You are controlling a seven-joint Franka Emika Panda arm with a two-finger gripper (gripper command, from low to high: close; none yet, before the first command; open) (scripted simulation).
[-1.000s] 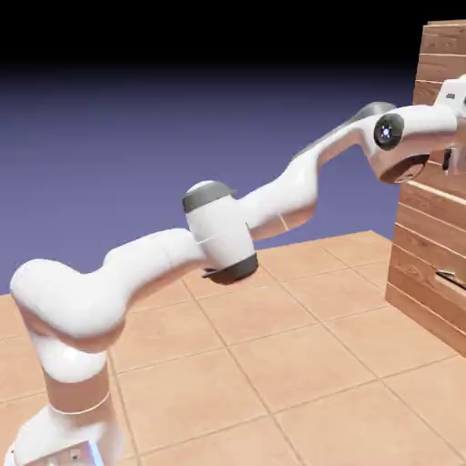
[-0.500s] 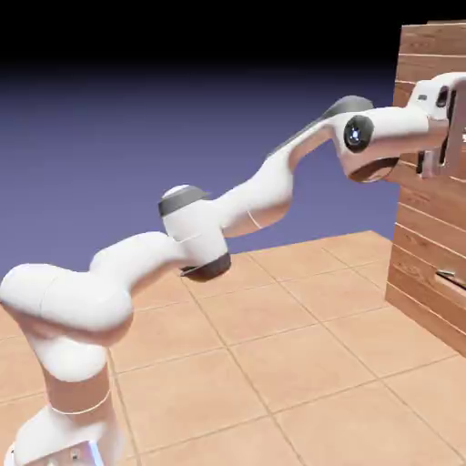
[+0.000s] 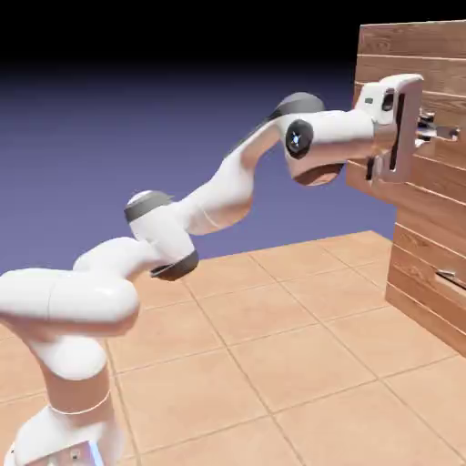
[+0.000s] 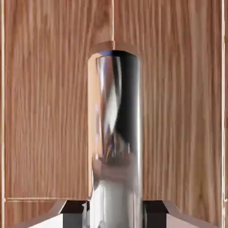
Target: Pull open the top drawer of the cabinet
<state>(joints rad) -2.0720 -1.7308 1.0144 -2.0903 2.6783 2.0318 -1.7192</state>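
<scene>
The cabinet point(image 3: 423, 264) stands at the exterior view's right edge. Its top drawer point(image 3: 410, 55) juts out to the left, past the planks below it. My gripper point(image 3: 430, 135) is level with the drawer front and shut on the grey metal bar handle point(image 3: 444, 135). In the hand view the shiny handle point(image 4: 115, 133) runs up the middle against the wood front point(image 4: 44, 111), large between my two finger tips point(image 4: 73, 218); the gripper point(image 4: 115, 216) is clamped around it.
A lower plank-fronted drawer with a small dark handle point(image 3: 450, 276) sits flush in the cabinet. The tan tiled floor point(image 3: 273, 364) stretches between my base and the cabinet. My arm spans from the lower left up to the drawer.
My hand has drawn back to the left with the handle in its grip. The top drawer has slid out of the cabinet with it, and the elbow has folded lower.
</scene>
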